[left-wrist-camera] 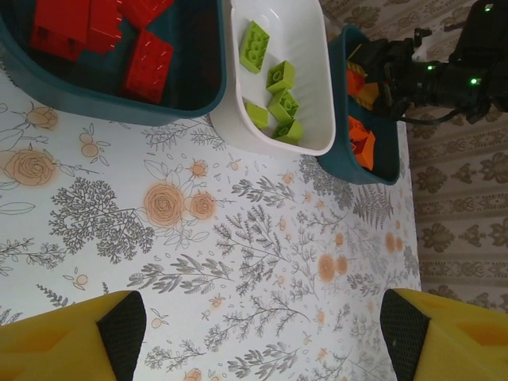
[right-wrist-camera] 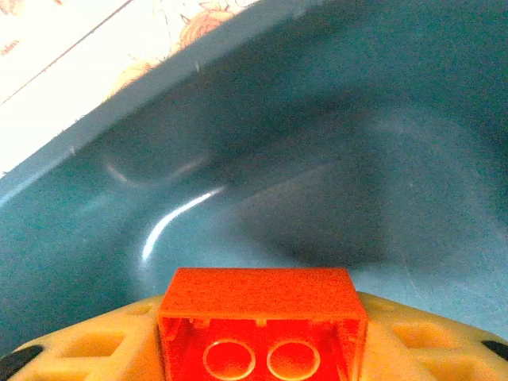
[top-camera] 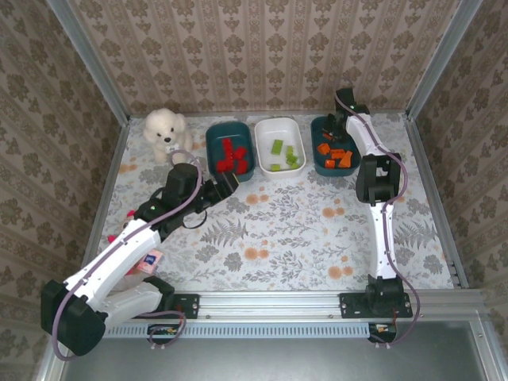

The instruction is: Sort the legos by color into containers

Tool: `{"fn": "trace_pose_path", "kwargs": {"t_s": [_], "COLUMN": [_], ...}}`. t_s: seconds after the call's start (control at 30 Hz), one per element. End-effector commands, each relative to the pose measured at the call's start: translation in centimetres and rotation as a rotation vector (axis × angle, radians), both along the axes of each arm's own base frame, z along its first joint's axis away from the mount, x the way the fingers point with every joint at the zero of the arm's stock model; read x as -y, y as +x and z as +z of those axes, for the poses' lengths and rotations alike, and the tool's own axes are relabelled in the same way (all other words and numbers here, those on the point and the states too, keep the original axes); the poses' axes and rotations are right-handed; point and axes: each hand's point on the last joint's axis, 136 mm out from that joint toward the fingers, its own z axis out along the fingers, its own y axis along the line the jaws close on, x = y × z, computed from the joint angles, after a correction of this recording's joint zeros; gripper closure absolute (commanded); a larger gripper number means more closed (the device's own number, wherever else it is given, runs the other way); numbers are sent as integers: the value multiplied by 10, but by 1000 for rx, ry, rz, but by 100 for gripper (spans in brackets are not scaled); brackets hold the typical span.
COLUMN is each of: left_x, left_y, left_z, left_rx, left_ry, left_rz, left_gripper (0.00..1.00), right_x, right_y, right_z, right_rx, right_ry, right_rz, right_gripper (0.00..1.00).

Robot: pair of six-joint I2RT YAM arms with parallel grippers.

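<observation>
Orange brick [right-wrist-camera: 262, 294] is between the fingers of the opening right end effector [right-wrist-camera: 258, 353], inside right teal tub [right-wrist-camera: 341, 119]; left end effector [left-wrist-camera: 258, 329] is held apart, empty, over surface [left-wrist-camera: 238, 238]; risk: brick may be snagged on release and dragged back out.

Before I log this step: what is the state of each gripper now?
Left gripper: open, empty.
Right gripper: opening, an orange lego still between its fingers, over the teal tub.
</observation>
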Motion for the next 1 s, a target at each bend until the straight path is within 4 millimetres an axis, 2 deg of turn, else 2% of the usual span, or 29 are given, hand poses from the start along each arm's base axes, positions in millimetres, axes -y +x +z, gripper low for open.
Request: {"fn": "trace_pose_path", "kwargs": {"t_s": [0.0, 0.1, 0.2, 0.33, 0.47, 0.5, 0.57, 0.7, 0.77, 0.8, 0.87, 0.93, 0.97], "left_x": [2, 7, 10, 6, -8, -11, -20, -38, -53, -62, -78, -95, -108], "left_y": [4, 8, 11, 12, 11, 10, 7, -4, -11, -15, -19, -19, -18], "left_z": [3, 5, 7, 9, 3, 1, -5, -22, -30, -33, -36, -35, -35], "left_rx": [-8, -9, -9, -7, -32, -36, -61, -114, -146, -154, -145, -105, -88], "left_ry": [-2, 2, 3, 24, 63, 74, 104, 177, 235, 271, 348, 441, 507], "left_rz": [18, 6, -8, -1, 22, 23, 33, 39, 76, 98, 127, 153, 183], "left_gripper": [19, 19, 19, 19, 19, 19, 18, 18, 0, 0, 0, 0, 0], "right_x": [-10, -10, -11, -14, -33, -38, -50, -81, -88, -86, -76, -48, -25], "right_y": [-7, -9, -6, -7, -32, -46, -75, -155, -194, -217, -248, -276, -290], "right_z": [-10, -4, 24, 85, 154, 168, 191, 201, 194, 185, 179, 170, 166], "right_rx": [-51, -50, 2, 111, 270, 304, 383, 442, 414, 379, 346, 319, 300], "right_ry": [29, 27, 24, 0, -28, -44, -78, -68, -46, -39, -44, -127, -207], "right_rz": [19, 23, 36, 49, 83, 90, 113, 184, 205, 205, 196, 128, 49], "right_gripper": [39, 30, 27, 27, 26, 24, 0, 0, 0, 0, 0, 0, 0]}}
